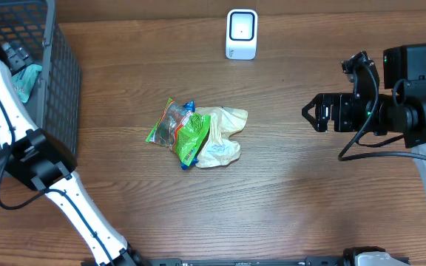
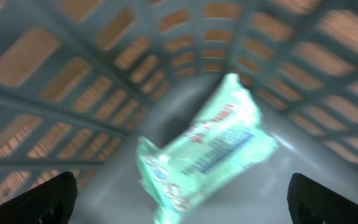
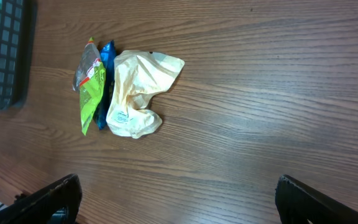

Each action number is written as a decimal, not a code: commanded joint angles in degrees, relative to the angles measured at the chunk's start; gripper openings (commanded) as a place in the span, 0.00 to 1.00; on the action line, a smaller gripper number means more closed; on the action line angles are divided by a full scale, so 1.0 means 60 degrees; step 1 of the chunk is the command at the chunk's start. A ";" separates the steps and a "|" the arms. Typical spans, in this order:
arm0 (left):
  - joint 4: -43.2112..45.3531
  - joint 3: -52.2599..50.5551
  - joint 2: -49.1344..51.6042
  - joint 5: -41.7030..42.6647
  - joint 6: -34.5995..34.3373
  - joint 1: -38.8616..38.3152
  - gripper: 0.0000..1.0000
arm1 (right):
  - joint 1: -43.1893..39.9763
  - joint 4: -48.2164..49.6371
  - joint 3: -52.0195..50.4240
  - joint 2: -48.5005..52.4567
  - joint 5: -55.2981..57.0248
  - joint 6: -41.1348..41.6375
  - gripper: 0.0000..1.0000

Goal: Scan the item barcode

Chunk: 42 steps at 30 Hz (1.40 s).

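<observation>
The white barcode scanner (image 1: 242,33) stands at the table's far edge. A pile of items lies mid-table: a green snack bag (image 1: 189,134), a clear red-and-green packet (image 1: 167,125) and a crumpled cream bag (image 1: 222,133), which also show in the right wrist view as green bag (image 3: 92,93) and cream bag (image 3: 135,93). My right gripper (image 1: 310,115) (image 3: 178,186) hovers open to the right of the pile, nothing between its fingers. My left gripper (image 1: 15,55) (image 2: 182,183) is open inside the basket, above a blurred teal packet (image 2: 207,149) (image 1: 26,80) that it does not grip.
A dark grey mesh basket (image 1: 58,66) fills the far left corner, its ribbed wall (image 2: 73,81) all around the left gripper. The left arm (image 1: 35,166) stretches from the front edge up into the basket. Bare wood (image 3: 260,112) lies between the pile and the right arm.
</observation>
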 commanded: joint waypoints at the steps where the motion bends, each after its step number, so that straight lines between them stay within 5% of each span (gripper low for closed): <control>1: 0.0193 -0.0175 0.0506 0.0386 0.0310 0.0215 1.00 | -0.0033 0.0040 0.0240 -0.0120 -0.0124 -0.0007 1.00; 12: -0.0018 -0.0189 0.1953 0.1188 0.0750 0.0262 0.95 | -0.0033 0.0036 0.0240 -0.0120 -0.0124 0.0029 1.00; 18: -0.0029 -0.0189 0.2146 0.1406 0.0743 0.0259 0.75 | -0.0033 0.0066 0.0240 -0.0120 -0.0117 0.0025 1.00; 25: 0.0222 -0.0200 0.2561 0.1410 0.0750 0.0255 0.89 | -0.0033 0.0091 0.0240 -0.0120 -0.0120 0.0025 1.00; 42: 0.0171 -0.0324 0.4033 0.1825 0.0747 0.0066 0.82 | -0.0033 0.0084 0.0240 -0.0120 -0.0120 0.0029 1.00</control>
